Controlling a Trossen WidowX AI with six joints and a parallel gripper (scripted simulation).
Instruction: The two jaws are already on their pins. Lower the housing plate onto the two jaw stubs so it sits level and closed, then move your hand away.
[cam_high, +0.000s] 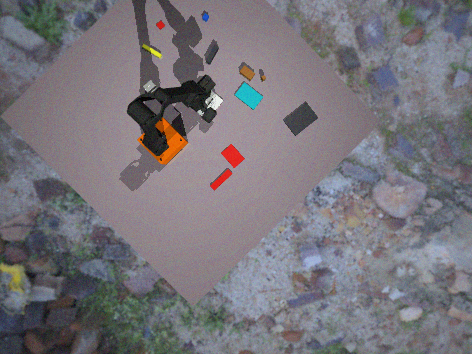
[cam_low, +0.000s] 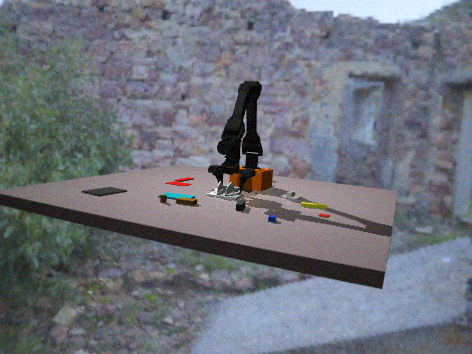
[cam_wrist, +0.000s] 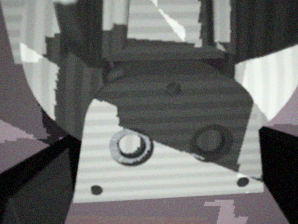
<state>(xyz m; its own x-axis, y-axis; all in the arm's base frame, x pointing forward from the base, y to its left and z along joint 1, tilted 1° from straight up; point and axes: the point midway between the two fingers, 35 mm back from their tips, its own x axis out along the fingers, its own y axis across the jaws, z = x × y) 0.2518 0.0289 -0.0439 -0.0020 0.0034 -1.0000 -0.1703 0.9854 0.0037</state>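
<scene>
A rough stone wall (cam_low: 195, 65) with a window opening (cam_low: 367, 112) stands behind leafy greenery (cam_low: 55, 165).

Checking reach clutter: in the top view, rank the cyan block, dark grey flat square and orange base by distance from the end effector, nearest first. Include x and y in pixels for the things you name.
From the end effector (cam_high: 213, 102) (cam_low: 231, 181):
1. Cyan block (cam_high: 248, 95) (cam_low: 177, 196), right beside it
2. Orange base (cam_high: 175, 142) (cam_low: 265, 180), lower left
3. Dark grey flat square (cam_high: 300, 118) (cam_low: 104, 191), far right
</scene>
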